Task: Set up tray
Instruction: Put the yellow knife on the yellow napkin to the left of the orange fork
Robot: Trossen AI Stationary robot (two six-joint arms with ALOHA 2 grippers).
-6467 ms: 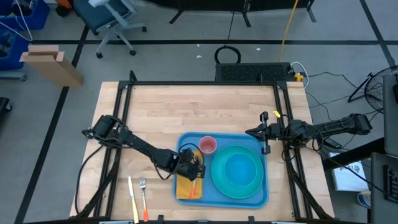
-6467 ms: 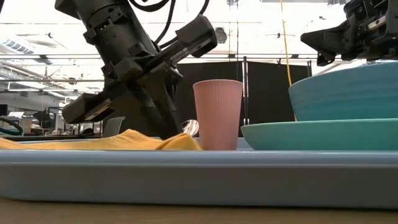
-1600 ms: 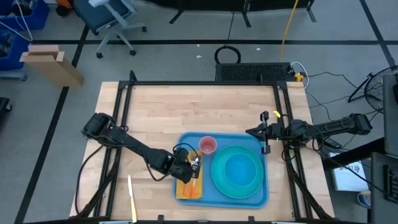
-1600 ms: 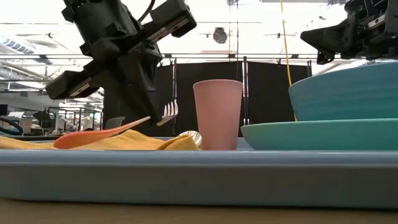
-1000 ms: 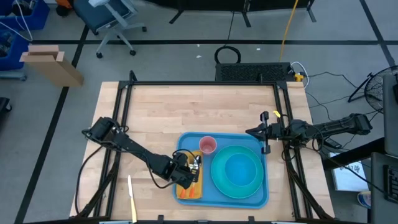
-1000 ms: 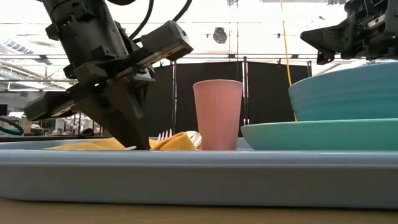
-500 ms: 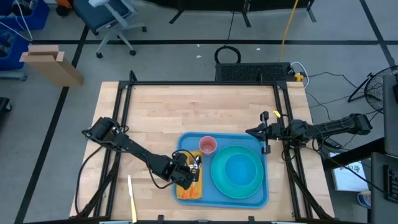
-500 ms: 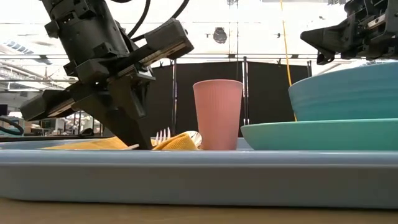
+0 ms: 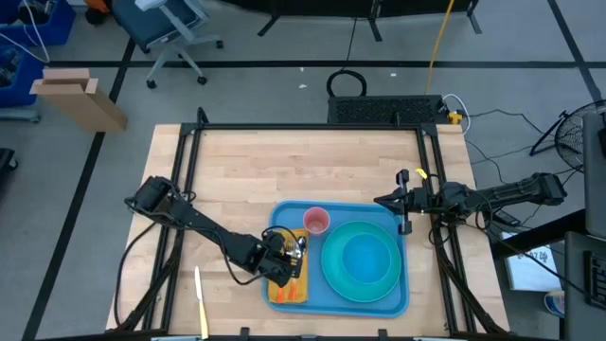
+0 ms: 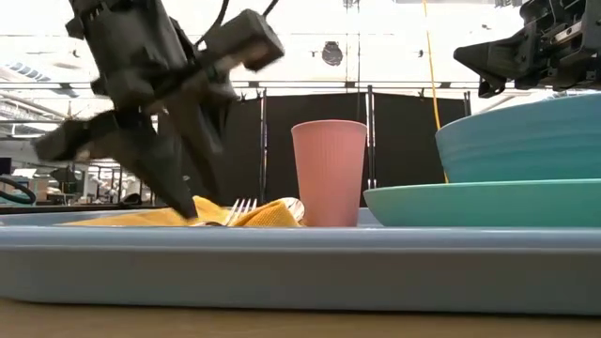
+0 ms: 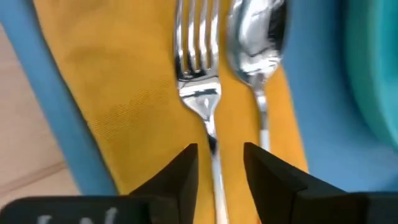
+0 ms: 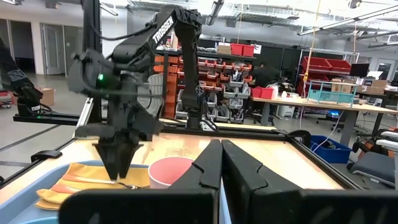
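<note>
A knife (image 9: 200, 304) is seen on the bare wood at the left; the left gripper (image 11: 216, 163) is held low over the yellow napkin (image 9: 280, 287), its fingers parted astride the fork (image 11: 199, 92), with the spoon (image 11: 258, 43) alongside; the tray (image 9: 395, 305) is set at the table's front, loaded with a pink cup (image 9: 315, 222) and turquoise plate (image 9: 361, 261); the right gripper (image 9: 383, 201) is kept closed, empty, beyond the tray's far right corner.

Tray (image 9: 402, 284) on tabletop (image 9: 284, 170), napkin (image 9: 295, 294) at its left bearing fork (image 11: 202, 87) beside spoon (image 11: 258, 43), cup (image 9: 315, 222) behind, plate (image 9: 360, 260) right, knife (image 9: 200, 303) left of tray
</note>
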